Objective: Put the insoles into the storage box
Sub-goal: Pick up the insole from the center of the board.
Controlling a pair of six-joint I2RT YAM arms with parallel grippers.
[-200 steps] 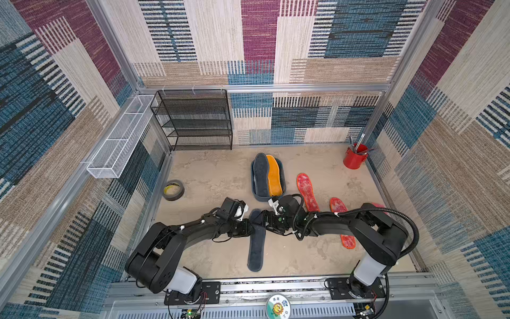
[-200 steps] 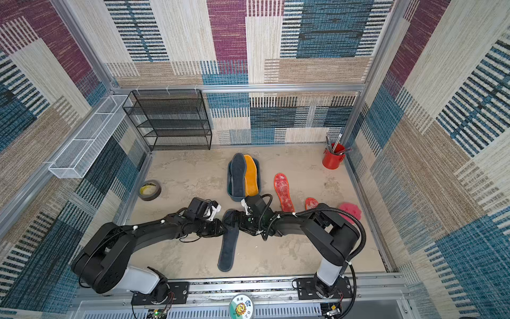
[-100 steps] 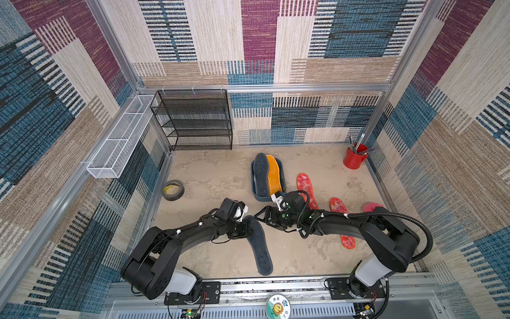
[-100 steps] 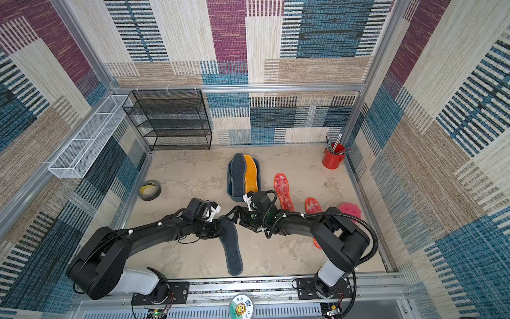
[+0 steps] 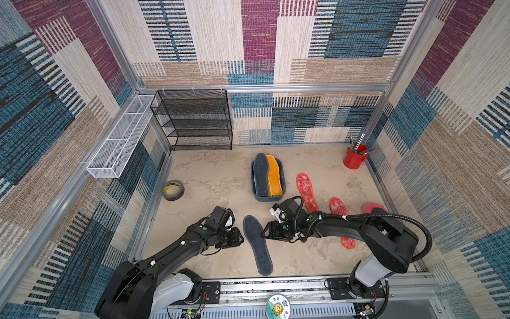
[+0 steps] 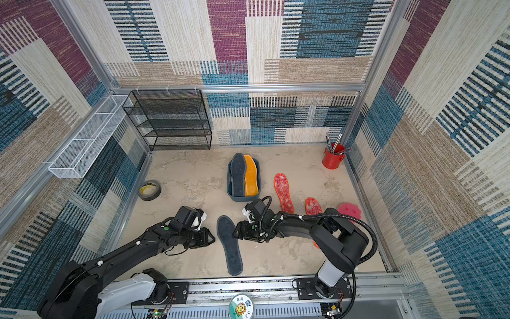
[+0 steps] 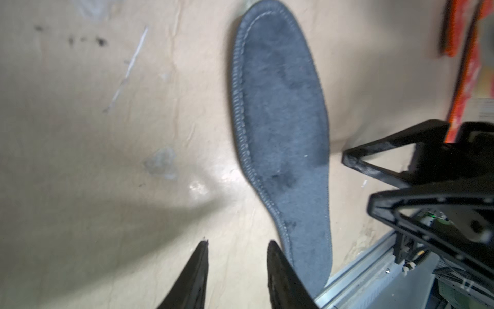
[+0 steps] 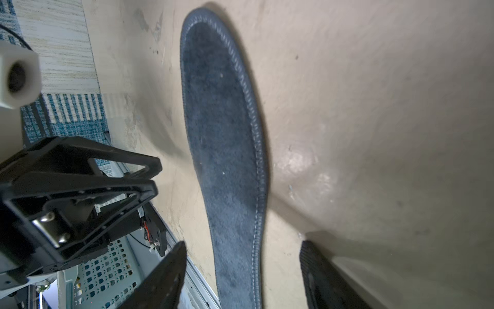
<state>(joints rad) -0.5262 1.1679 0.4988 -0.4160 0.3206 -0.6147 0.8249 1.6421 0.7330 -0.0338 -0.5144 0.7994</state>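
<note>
A dark grey insole lies flat on the floor between my two grippers, held by neither. My left gripper is just to its left, open, with only bare floor between the fingers. On the other side my right gripper is open at the insole's edge. The teal storage box holds another dark grey insole and an orange one. Two red mottled insoles lie to the right. My right arm partly covers the nearer one.
A pink round object lies by the right wall and a red tool cup in the back right corner. A tape roll sits at the left, a black mesh rack at the back. The metal rail borders the front.
The left gripper has opened and let go of the dark grey insole, which now lies free on the floor. The right gripper has narrowed and come down beside it.
</note>
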